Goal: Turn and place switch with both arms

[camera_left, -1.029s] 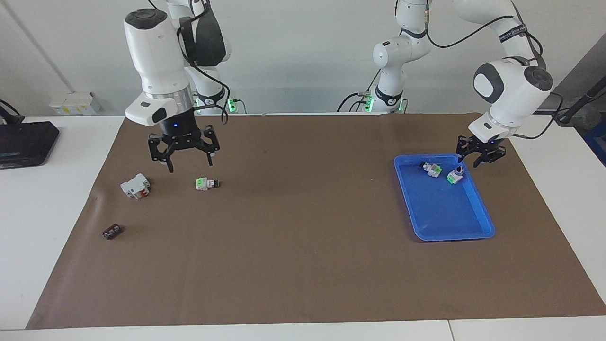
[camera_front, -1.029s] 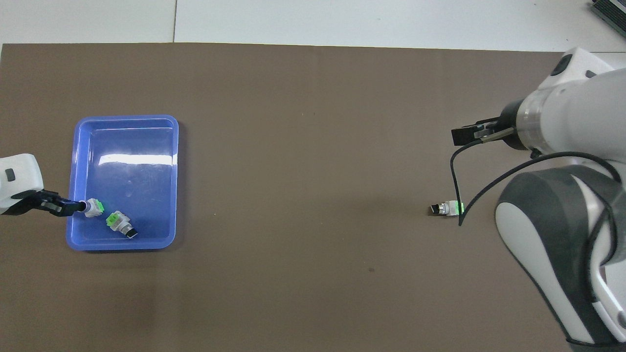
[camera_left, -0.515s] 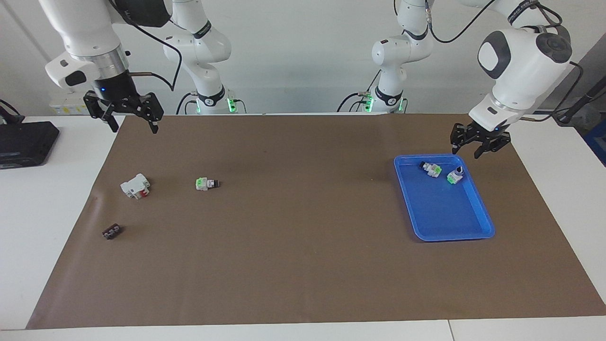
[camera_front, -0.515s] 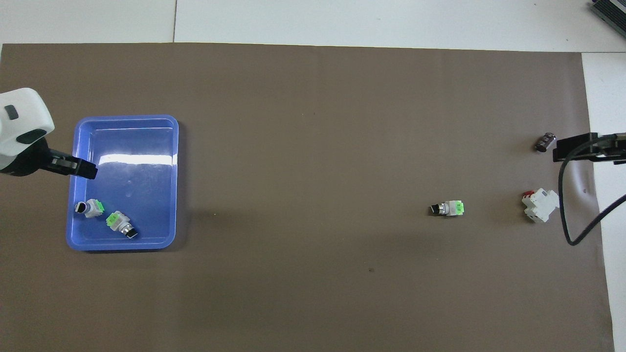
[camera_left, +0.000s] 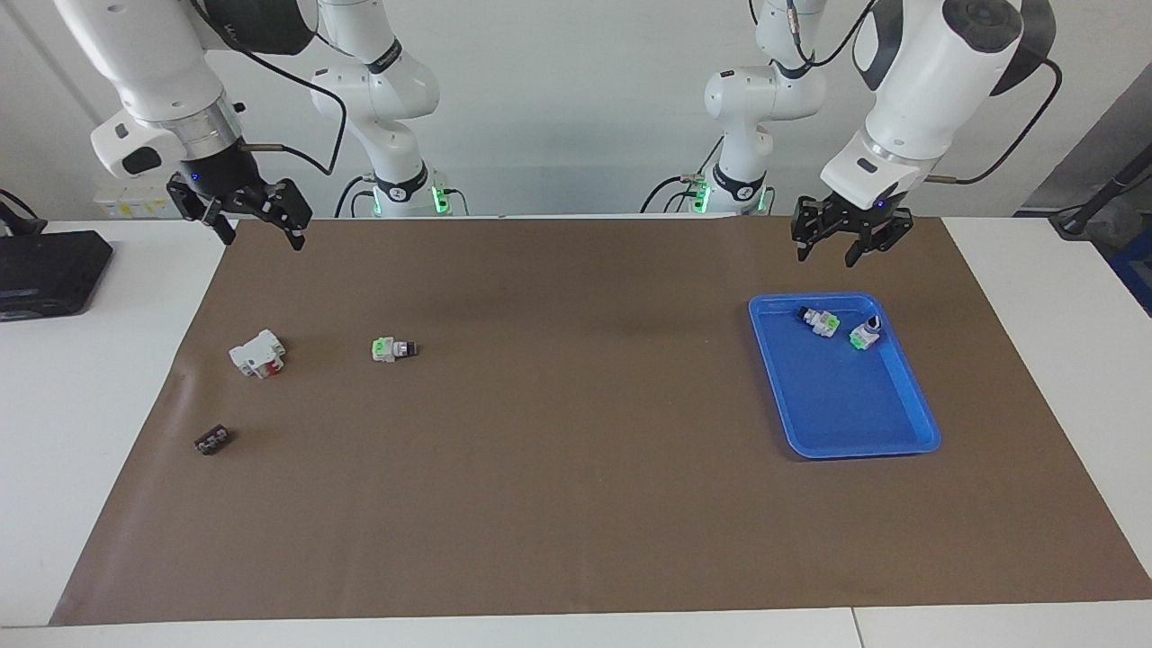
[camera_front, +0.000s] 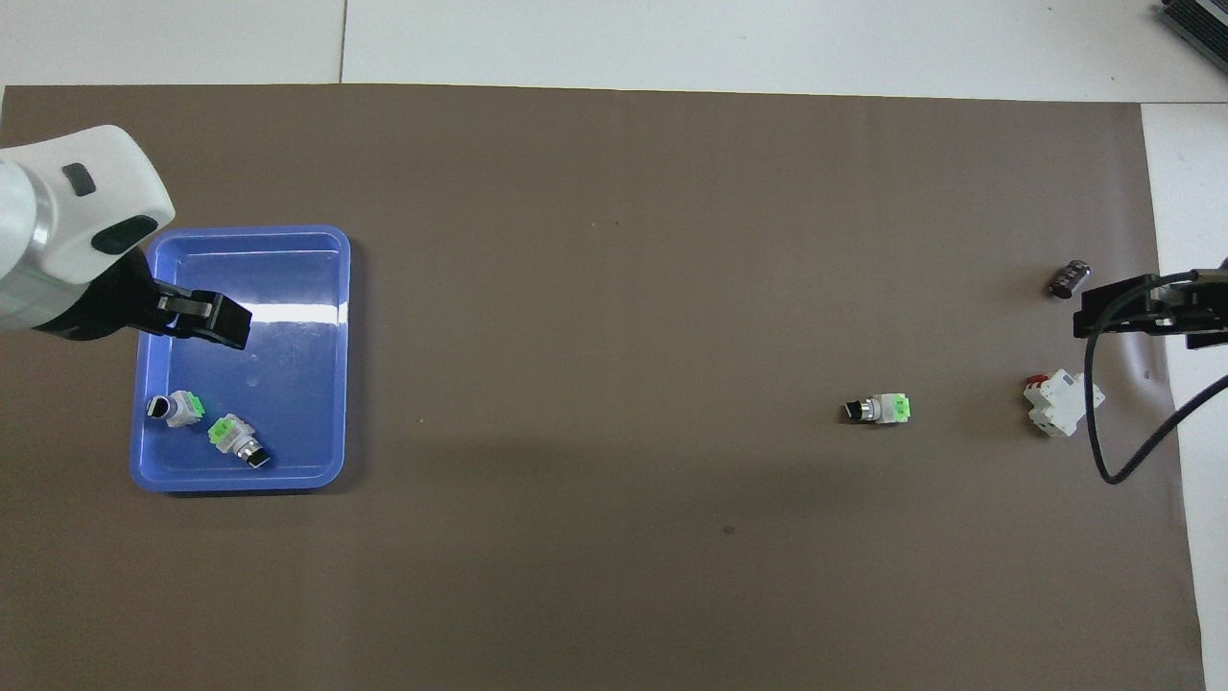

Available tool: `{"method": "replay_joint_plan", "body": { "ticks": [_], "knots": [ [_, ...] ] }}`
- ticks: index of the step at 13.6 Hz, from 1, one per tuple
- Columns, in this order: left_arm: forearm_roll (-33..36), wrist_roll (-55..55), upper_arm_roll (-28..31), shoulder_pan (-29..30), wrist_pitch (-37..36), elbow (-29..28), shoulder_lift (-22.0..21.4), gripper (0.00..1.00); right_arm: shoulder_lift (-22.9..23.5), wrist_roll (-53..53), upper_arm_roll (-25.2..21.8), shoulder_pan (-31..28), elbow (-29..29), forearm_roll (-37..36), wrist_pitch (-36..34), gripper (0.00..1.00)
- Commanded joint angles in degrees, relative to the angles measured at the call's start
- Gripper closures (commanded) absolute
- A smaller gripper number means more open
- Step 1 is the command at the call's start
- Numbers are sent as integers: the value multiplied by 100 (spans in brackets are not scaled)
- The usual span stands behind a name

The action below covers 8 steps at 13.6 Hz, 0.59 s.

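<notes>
Third switch (camera_left: 393,348) lies on the mat near the white block (camera_left: 257,353); two others sit in the blue tray (camera_left: 900,440). Left gripper (camera_left: 850,241) and right gripper (camera_left: 258,227) hang raised, fingers spread, empty. My worry: a reach for it nudges the block, or the thing rolls away.

My cell is evenly and brightly lit from above; both views are sharp, with no motion blur. Shadows on the brown mat (camera_left: 576,504) are soft and faint, a dim patch under the tray (camera_front: 341,365) and a weak smudge mid-mat. One white glare streak runs across the tray floor in the overhead view. Green status lights glow at my arm bases. No edge distortion that I can see.
</notes>
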Motion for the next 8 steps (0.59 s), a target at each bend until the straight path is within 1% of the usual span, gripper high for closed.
{"method": "replay_joint_plan", "body": {
  "ticks": [1,2,4,5,8],
  "knots": [
    [80,-30,68,37,-359,483,163,18,-111,-27,-6,103,-88,-85,-28,0],
    [89,-21,86,54,-359,483,145,18,-111,-63,3,129,-79,-165,-28,0],
    [71,-13,165,282,-315,483,136,17,-85,-72,3,138,8,-174,-141,0],
    [63,5,165,353,-254,413,102,0,-24,-54,3,138,192,-131,-299,0],
    [54,5,165,572,-113,9,-65,0,-5,-37,-14,173,229,-69,-362,0]
  ]
}}
